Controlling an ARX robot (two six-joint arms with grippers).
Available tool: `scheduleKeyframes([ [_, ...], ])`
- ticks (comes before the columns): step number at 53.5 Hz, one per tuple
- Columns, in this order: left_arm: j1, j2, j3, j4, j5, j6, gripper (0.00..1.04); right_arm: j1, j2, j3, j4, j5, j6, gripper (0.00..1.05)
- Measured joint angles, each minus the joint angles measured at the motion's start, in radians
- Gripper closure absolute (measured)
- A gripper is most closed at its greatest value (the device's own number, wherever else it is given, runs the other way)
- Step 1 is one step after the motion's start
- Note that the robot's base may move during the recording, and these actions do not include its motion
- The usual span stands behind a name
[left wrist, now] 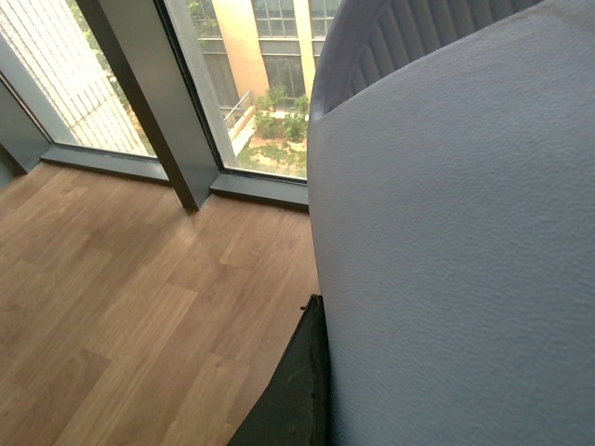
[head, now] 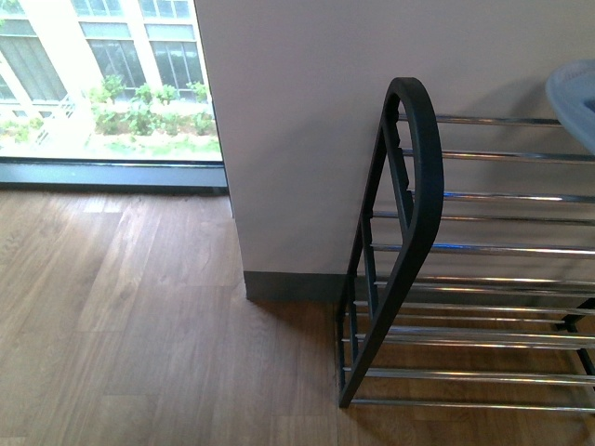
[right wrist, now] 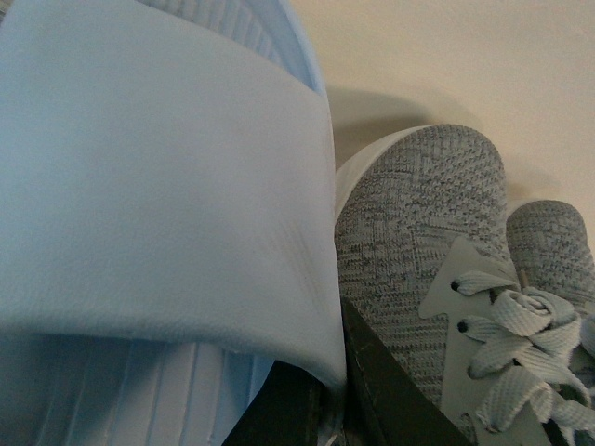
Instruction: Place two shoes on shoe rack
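Note:
The shoe rack [head: 414, 232] stands at the right in the front view, with a black rounded side frame and chrome bars. A pale blue slide sandal [head: 576, 98] shows at its top right edge. In the left wrist view my left gripper [left wrist: 316, 372] is shut on a pale blue slide sandal [left wrist: 456, 260]; only one black finger [left wrist: 293, 400] shows. In the right wrist view my right gripper [right wrist: 330, 390] is shut on the strap of a pale blue slide sandal [right wrist: 158, 186]. Right beside it sit two grey knit sneakers [right wrist: 418, 232] with pale laces. Neither arm shows in the front view.
A white wall [head: 307, 121] with a dark baseboard stands behind the rack. Wooden floor [head: 139, 325] spreads to the left, up to a floor-level window [head: 112, 84] with a dark sill.

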Motion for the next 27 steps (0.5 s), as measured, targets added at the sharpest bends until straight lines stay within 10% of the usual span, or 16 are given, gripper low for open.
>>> scheduleKeyframes([
  [20,0.0,0.0,0.0,0.0,0.0,0.0,1.03,-0.008,0.055,-0.021,0.093,0.035,0.058,1.03],
  [27,0.0,0.0,0.0,0.0,0.0,0.0,1.03,-0.012,0.055,-0.024,0.115,0.035,0.06,0.8],
])
